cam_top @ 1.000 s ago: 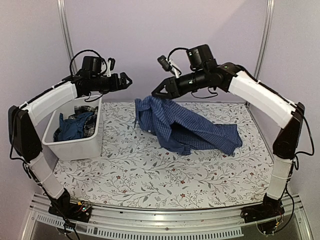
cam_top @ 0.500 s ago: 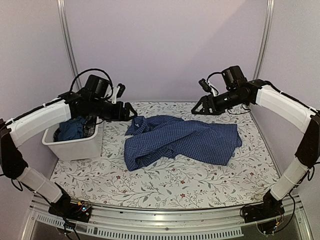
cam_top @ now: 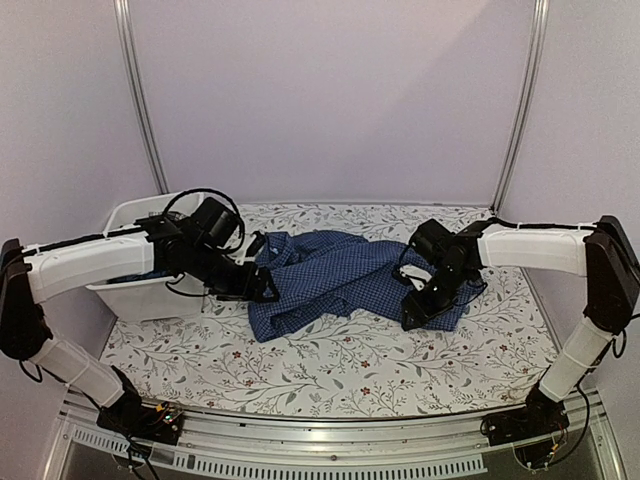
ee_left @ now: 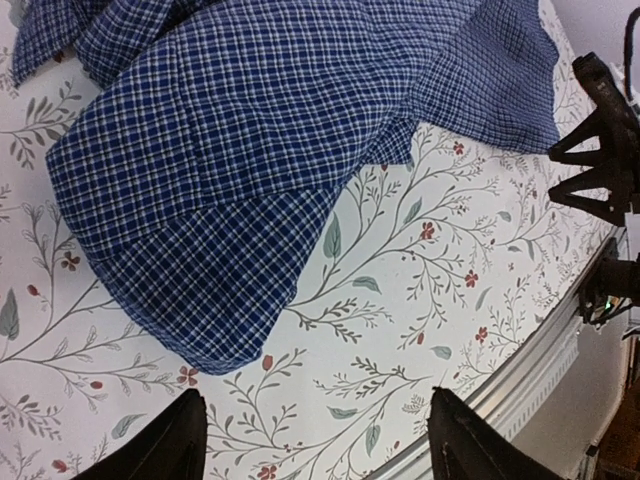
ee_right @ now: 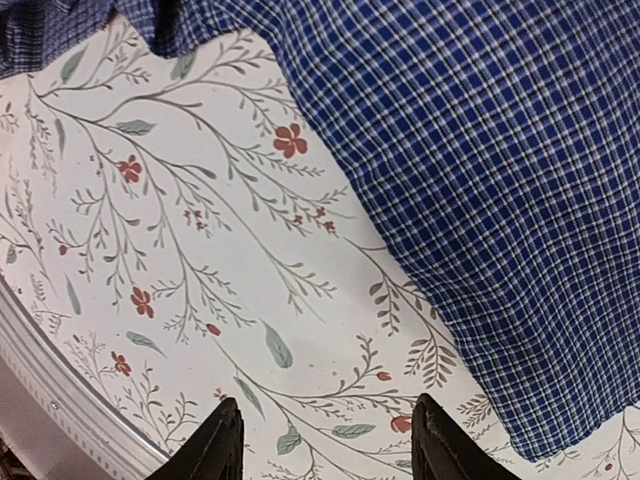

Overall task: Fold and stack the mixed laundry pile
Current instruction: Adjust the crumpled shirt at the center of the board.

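Blue-and-white checked shirt (cam_top: 340, 272) lies on the floral cloth (cam_top: 300, 370) covering the table, approx mid-table twd the back. It's spread out but rumpled, not folded. Fabric is bunched at its L end, the wider body runs off to the R, w/ creases & overlapping layers throughout.

L arm (cam_top: 90, 255) reaches in low from the L, passing in front of the white tub (cam_top: 128, 212) at the back-L of the table. Tub contents are mostly hidden behind the arm, can't tell what's inside. In top view the L jaws sit at the shirt's near-L edge. L wrist cam: both fingers (ee_left: 170, 445) stand wide apart w/ nothing btw them, only bare floral cloth under the gap. The shirt's lower corner (ee_left: 215, 350) is just ahead of the tips and no contact is visible.

R arm (cam_top: 530, 248) comes in from the R & bends down to the shirt's near-R corner. R wrist cam: R jaws are parted, a bit less wide than the L pair, fingers (ee_right: 222, 440) holding nothing, printed cloth below them. The shirt edge lies up & to the R of the tips, near but apart.

Metal rail (ee_right: 60, 400) along the table's near edge shows in both wrist cams.
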Motion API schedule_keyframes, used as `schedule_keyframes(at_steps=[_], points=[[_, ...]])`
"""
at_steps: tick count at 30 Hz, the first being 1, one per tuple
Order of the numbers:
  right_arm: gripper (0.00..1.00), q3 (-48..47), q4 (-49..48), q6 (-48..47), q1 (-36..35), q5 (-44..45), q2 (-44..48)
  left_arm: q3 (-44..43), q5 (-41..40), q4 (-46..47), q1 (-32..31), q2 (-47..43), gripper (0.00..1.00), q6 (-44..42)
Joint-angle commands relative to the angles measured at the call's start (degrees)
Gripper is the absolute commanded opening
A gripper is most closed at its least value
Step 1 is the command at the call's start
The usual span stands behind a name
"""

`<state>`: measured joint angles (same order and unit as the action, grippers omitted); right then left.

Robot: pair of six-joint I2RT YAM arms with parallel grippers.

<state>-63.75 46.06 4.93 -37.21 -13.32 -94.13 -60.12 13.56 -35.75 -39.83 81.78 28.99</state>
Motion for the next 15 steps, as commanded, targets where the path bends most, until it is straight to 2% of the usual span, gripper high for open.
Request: schedule_keyframes(at_steps=[1,10,13,15], points=[[0.55,0.64,0.61,-0.69,-0.67,10.17,-3.17,0.25,2.00,0.03,-0.92,1.49,0.75,0.89],[0.51,0.39,-0.83,-1.76,-0.67,16.93,-12.69,-0.61,1.99,0.54,-1.18,6.38,0.78,0.04],[0.42,0.99,-0.99,-1.47,-0.67,18.94,-15.26,-0.66,0.58,0.06,-1.21,8.63,0.81,0.74],[0.31,1.30,-1.06,-1.08,-0.67,20.20,-16.74,-0.47,-0.74,-0.26,-1.26,10.09,0.82,1.57]])
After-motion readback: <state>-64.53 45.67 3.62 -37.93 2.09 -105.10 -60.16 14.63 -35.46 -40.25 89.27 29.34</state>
